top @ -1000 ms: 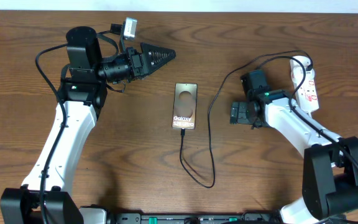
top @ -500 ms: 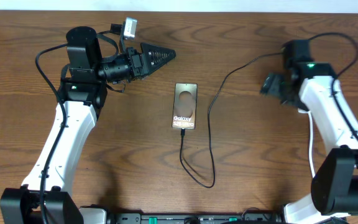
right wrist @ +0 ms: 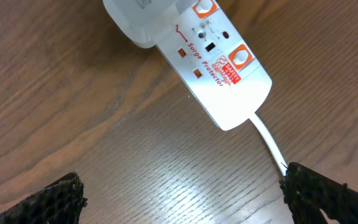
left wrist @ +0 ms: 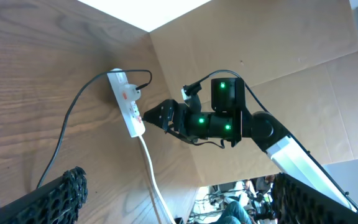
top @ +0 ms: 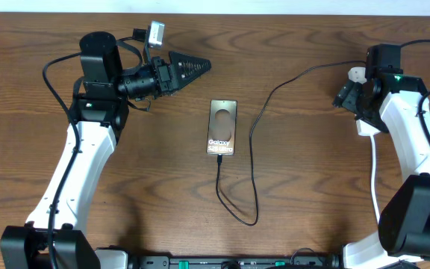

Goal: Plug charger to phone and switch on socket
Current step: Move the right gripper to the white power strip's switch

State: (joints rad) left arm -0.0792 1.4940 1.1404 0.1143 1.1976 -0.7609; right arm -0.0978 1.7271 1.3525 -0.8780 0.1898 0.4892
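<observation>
The charger (top: 254, 149) loops across the surface (top: 163, 187) to the phone (top: 222, 127), ending at its lower edge. Beyond, the right gripper (top: 344, 97), spread wide, hangs over the socket (right wrist: 219, 74). A badly aimed press could shove it and tug the charger loose. Farther off, the left gripper (top: 192, 67) is spread, empty.

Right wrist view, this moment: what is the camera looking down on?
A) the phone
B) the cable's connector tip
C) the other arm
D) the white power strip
D: the white power strip with red markings fills that view above the open right gripper, while the phone lies mid-table in the overhead view.
</observation>
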